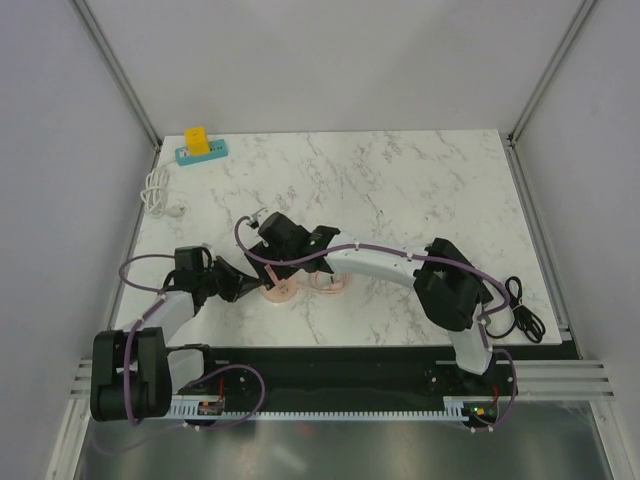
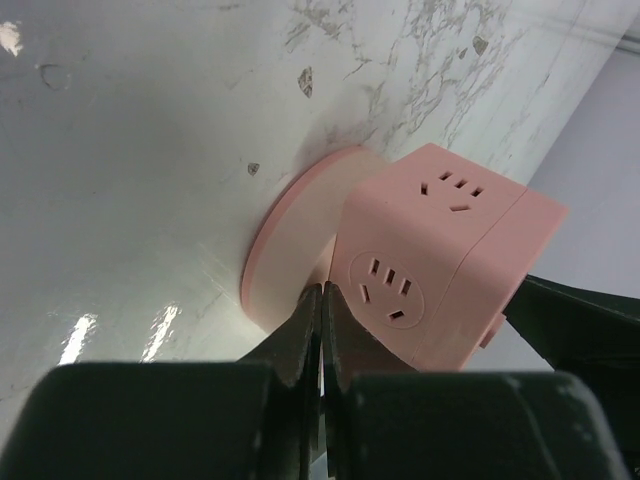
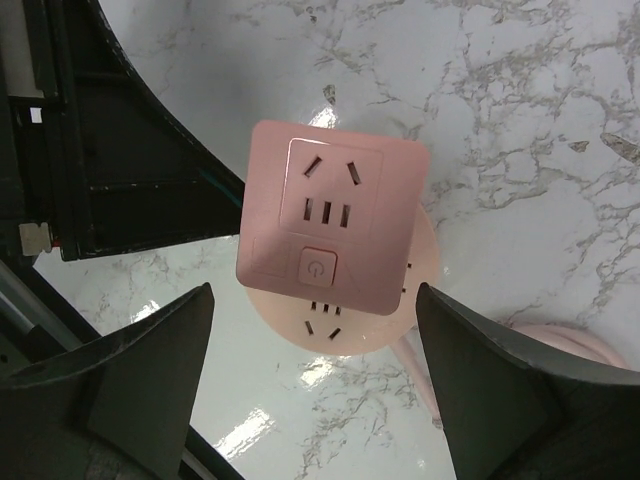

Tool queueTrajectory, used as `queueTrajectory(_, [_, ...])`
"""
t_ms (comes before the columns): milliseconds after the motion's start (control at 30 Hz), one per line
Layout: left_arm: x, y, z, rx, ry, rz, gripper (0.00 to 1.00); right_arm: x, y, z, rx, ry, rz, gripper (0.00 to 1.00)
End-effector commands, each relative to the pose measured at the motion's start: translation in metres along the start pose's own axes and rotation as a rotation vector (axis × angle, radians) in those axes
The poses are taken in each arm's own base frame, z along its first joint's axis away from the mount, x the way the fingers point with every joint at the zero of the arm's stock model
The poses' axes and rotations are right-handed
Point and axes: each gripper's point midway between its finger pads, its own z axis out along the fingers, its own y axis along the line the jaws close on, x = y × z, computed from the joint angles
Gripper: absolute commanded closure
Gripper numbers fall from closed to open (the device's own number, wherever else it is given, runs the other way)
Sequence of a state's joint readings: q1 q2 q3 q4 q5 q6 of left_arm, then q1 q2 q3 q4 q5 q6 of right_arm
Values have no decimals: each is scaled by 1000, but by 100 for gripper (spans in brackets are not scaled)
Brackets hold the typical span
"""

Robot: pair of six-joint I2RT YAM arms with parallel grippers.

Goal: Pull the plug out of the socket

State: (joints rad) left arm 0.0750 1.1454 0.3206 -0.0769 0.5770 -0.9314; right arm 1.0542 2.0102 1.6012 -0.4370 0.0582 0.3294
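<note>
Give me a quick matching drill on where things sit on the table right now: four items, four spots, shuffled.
Column A
1. yellow plug
2. white coiled cable
3. black coiled cable
4. pink cube-shaped socket block

Column B
a. right edge of the white marble table, near side
b. middle of the table
c. seated in the teal power strip, far left corner
d. left edge of the table

Pairs: 1-c, 2-d, 3-a, 4-b

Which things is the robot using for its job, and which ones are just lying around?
Job: pink cube socket, its round pink base.
Lying about: teal power strip with a yellow block on it, white cord, black cord.
</note>
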Motion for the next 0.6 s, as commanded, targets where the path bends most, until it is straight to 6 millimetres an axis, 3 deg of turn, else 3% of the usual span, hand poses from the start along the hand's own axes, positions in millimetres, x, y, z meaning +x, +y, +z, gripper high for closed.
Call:
queueTrajectory(0, [-2, -4, 4, 26, -3, 8, 98, -12, 1, 3, 26, -21, -34, 10])
queueTrajectory(267, [3, 9, 6, -16, -2, 4, 98, -14, -2, 21, 73, -15, -76, 12])
queueTrajectory(567, [4, 17, 3, -71, -7, 7, 98, -20, -3, 33, 100, -25, -87, 23])
